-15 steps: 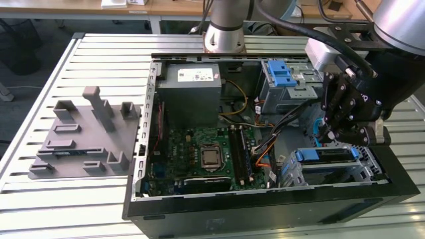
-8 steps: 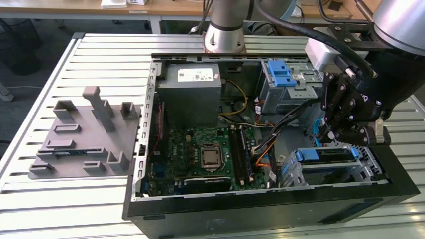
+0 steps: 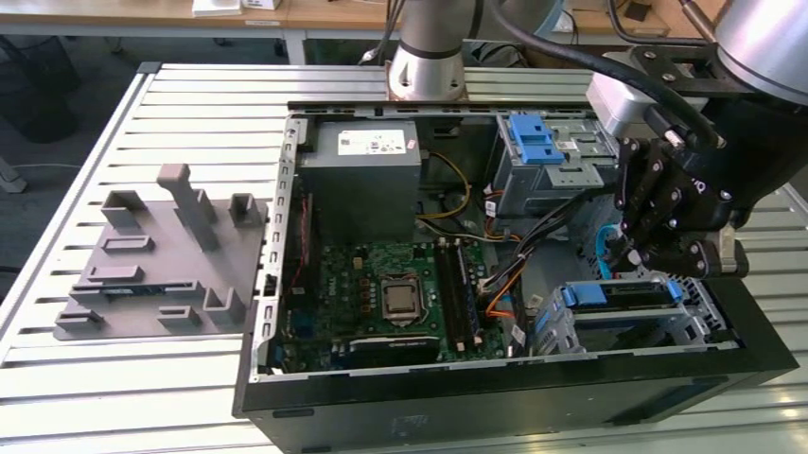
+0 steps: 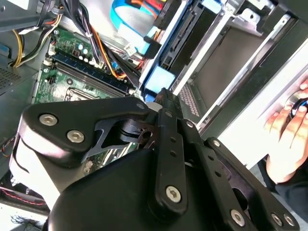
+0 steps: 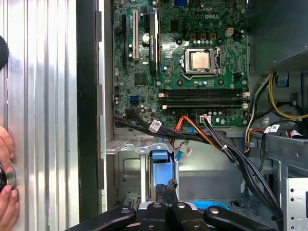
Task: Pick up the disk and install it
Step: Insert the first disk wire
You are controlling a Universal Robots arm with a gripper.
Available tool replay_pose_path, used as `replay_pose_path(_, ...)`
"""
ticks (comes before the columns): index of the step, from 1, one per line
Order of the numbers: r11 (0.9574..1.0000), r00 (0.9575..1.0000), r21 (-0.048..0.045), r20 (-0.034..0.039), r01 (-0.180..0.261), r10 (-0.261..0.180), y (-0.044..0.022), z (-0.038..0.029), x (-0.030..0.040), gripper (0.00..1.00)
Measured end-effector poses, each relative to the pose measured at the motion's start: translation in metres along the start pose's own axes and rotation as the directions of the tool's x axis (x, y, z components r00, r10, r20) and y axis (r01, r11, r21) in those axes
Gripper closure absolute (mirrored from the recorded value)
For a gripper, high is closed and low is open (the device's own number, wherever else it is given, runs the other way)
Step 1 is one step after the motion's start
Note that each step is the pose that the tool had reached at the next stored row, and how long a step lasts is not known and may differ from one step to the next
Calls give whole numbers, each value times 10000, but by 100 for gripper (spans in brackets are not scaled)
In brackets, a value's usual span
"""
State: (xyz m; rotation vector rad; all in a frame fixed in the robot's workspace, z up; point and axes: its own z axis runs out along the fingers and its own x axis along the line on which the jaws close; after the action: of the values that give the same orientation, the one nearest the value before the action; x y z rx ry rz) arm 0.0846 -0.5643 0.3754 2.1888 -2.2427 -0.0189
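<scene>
The disk [image 3: 619, 296] sits edge-up in the metal drive bay [image 3: 688, 326] at the front corner of the open computer case, on the exterior view's right. Its blue carrier end [image 5: 161, 163] shows between the bay's walls, and also as a light blue patch [image 4: 159, 79] in the second wrist view. My gripper [image 3: 667, 257] hangs just above the bay. Its black fingers are shut together, and the fingertips [image 5: 168, 185] are in the air, clear of the blue carrier end.
The case holds a green motherboard [image 3: 392, 284], a power supply [image 3: 363, 165], and cable bundles [image 5: 216, 144] beside the bay. An upper bay carries a blue latch [image 3: 536, 142]. A grey fixture [image 3: 165, 255] lies on the slatted table [image 3: 76, 378]. A person's hand [image 4: 284, 139] rests outside the case.
</scene>
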Motion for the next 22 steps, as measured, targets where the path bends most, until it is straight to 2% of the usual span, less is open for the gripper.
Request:
replay_pose_path(13, 10000, 10000, 0, 0, 1, -1, -400, -2, -30, 89)
replay_pose_path(19, 10000, 10000, 0, -2, 1, -1, -474, 0, -145, 89)
replay_pose_path(22, 10000, 10000, 0, -2, 2, -2, -496, 8, -178, 89)
